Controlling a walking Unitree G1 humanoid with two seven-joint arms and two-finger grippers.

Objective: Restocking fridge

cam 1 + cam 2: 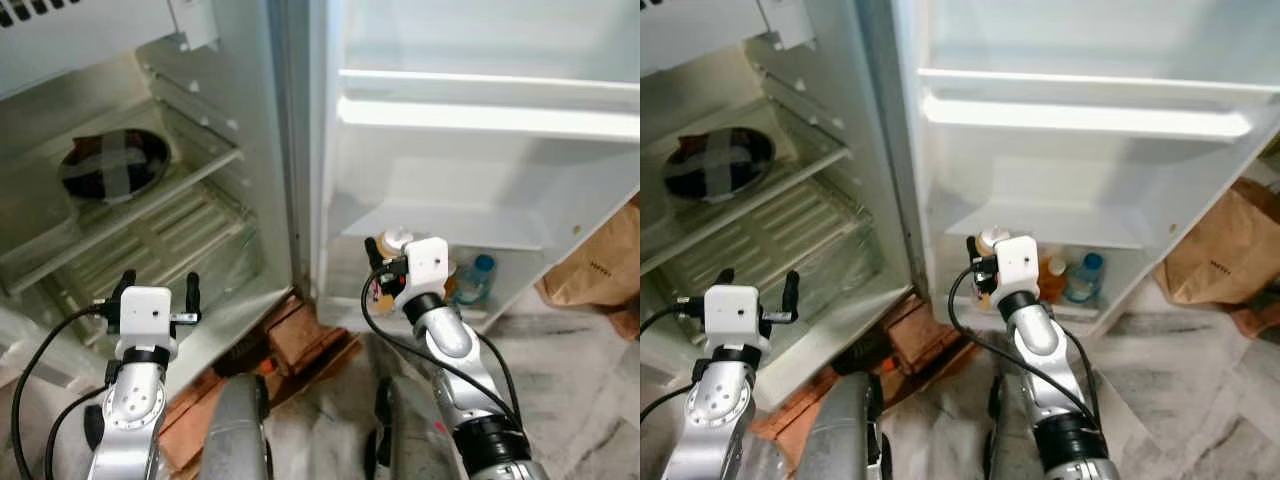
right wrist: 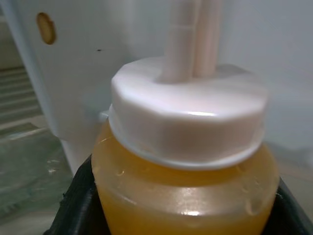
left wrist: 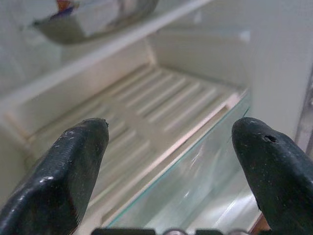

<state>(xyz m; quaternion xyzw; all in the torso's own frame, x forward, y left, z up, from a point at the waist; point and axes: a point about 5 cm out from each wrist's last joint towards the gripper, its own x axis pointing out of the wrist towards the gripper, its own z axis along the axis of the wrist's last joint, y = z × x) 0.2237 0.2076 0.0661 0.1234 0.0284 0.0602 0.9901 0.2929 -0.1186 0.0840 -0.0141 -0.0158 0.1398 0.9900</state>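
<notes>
Bottle (image 2: pixel 186 161) of orange liquid sat clamped in right gripper (image 1: pixel 385 275) jaws, upright at the door's bottom shelf (image 1: pixel 500 300), probably for shelving beside other bottles. Left gripper (image 1: pixel 158 297) idle, jaws wide.

glossy plastic bottle (image 2: pixel 186 196), glass shelf (image 3: pixel 195 166).

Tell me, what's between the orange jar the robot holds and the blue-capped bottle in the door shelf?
In the right eye view, a small white-capped orange bottle stands between the jar and the blue-capped bottle.
</notes>
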